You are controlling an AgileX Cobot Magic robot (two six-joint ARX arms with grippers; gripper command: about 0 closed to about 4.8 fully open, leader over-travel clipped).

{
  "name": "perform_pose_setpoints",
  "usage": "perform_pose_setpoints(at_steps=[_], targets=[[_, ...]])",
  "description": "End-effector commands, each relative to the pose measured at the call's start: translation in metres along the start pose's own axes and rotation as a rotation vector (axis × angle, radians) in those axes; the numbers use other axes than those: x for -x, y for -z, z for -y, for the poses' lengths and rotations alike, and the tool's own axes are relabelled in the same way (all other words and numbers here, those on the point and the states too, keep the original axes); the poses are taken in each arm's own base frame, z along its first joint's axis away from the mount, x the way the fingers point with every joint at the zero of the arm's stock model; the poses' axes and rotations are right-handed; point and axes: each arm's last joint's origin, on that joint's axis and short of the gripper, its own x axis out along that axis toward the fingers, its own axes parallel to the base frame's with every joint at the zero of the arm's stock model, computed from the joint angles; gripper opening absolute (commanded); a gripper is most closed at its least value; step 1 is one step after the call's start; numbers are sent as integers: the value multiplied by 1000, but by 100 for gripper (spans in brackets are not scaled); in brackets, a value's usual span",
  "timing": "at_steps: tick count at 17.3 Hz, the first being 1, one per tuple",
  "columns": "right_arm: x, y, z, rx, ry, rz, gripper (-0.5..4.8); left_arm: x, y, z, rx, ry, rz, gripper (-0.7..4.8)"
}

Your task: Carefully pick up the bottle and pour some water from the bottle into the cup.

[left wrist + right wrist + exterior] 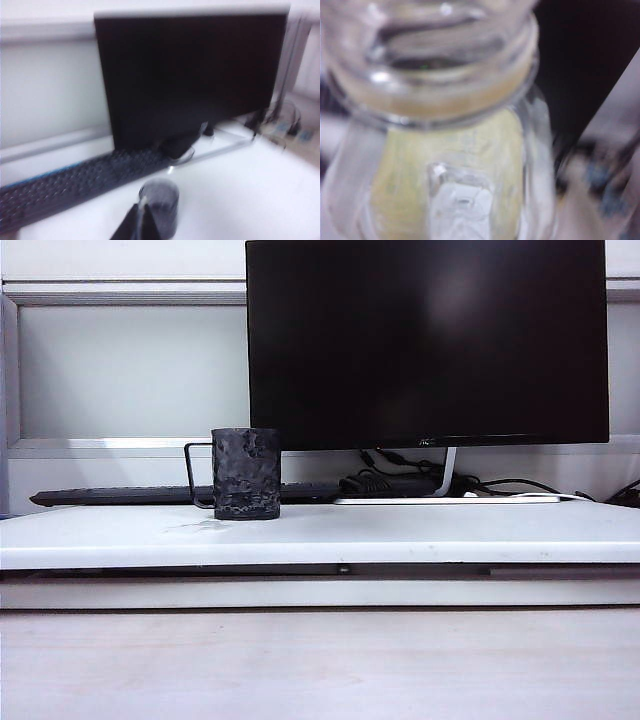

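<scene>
The cup [246,473], black with a bumpy surface and a thin wire handle [190,475], stands on the white desk [420,530] in front of the monitor. Neither arm shows in the exterior view. In the left wrist view my left gripper [141,212] is shut with nothing in it, its tips still well away from the cup [167,202]. The bottle [445,150], clear, uncapped and with a yellow label, fills the blurred right wrist view, held close in my right gripper. That gripper's fingers are hidden behind it. Water inside it cannot be made out.
A large dark monitor [425,340] stands right behind the cup, its stand and cables [400,480] to the right. A black keyboard [120,495] lies behind the cup to the left. A small wet patch [195,527] marks the desk beside the cup.
</scene>
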Motion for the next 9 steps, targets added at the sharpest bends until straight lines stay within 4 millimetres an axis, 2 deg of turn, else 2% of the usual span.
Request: perform_pose_setpoints(at_steps=[1, 4, 7, 9], targets=[[-16, 40, -9, -69, -1, 98, 59, 9, 14, 1, -44, -46, 26, -6], [-54, 94, -27, -86, 2, 147, 57, -2, 43, -1, -51, -65, -29, -6], [-91, 125, -43, -56, -5, 63, 57, -16, 71, -4, -45, -92, -30, -6], [-127, 138, -53, -42, 0, 34, 56, -24, 90, -6, -50, -117, 4, -6]])
